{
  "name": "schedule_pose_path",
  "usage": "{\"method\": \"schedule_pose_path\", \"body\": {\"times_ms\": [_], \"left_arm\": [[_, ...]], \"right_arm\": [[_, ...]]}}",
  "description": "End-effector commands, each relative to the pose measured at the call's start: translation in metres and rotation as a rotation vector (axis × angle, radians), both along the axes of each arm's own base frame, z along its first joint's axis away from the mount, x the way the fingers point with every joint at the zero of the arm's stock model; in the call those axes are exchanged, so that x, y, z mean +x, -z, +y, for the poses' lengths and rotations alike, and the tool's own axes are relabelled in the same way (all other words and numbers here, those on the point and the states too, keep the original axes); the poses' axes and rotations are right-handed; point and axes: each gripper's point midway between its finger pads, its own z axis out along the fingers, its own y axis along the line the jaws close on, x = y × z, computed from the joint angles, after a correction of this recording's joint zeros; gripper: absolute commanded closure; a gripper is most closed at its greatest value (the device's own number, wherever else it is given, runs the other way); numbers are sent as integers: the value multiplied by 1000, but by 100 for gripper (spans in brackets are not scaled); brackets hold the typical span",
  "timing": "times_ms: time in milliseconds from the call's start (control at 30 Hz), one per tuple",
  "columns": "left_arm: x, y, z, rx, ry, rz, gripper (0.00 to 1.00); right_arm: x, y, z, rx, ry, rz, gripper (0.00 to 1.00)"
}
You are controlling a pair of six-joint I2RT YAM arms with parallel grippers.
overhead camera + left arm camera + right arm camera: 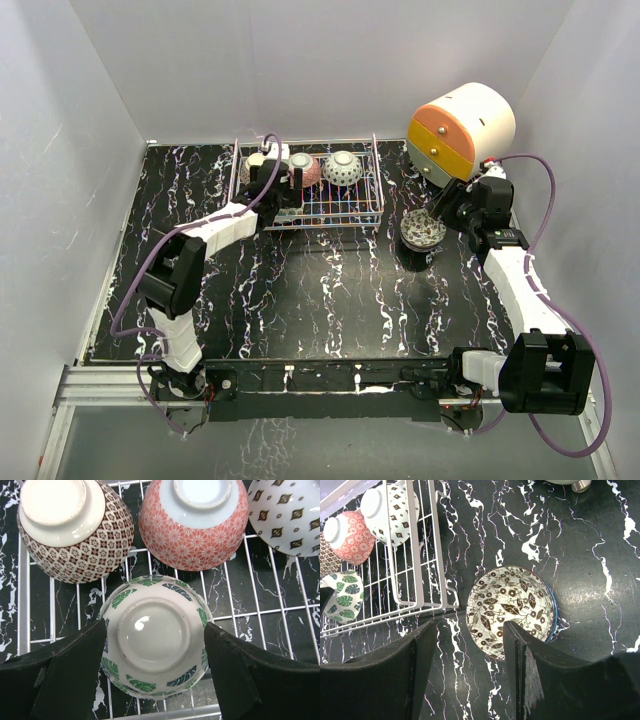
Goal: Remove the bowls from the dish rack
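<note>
Astride the upturned green bowl [152,645] at the near-left of the rack [415,555], the left claw [155,626] stands wide, apparently set to lift it, nothing gripped yet; the right claw [470,627], half open and empty, hangs over a floral bowl [512,610] stacked upright on the table [600,630], right of the rack.

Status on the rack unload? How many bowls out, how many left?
Done: one floral bowl sits upright on the table beside the rack, under the open right hand; a blue rim beneath hints at a second. In hand: nothing gripped; the open left hand straddles the green-leaf bowl. Left: four upside-down bowls in the rack: that one, brown bowl, red bowl, diamond-patterned bowl.
</note>
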Motion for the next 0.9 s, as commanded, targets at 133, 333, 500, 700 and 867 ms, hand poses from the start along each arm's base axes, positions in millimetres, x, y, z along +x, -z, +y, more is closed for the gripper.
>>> {"method": "schedule_pose_path", "body": {"times_ms": [133, 333, 500, 700, 867], "left_arm": [[2, 7, -2, 10, 0, 20, 23], [1, 9, -1, 11, -3, 26, 39], [0, 7, 1, 11, -9, 20, 67], [0, 1, 0, 4, -7, 11, 80], [2, -18, -3, -18, 4, -16, 87]], "right_arm": [[5, -8, 0, -3, -2, -48, 42], [5, -8, 0, -5, -1, -49, 42], [6, -7, 0, -4, -3, -46, 42], [8, -15, 2, 2, -14, -63, 42], [13, -43, 7, 13, -33, -118, 42]]}}
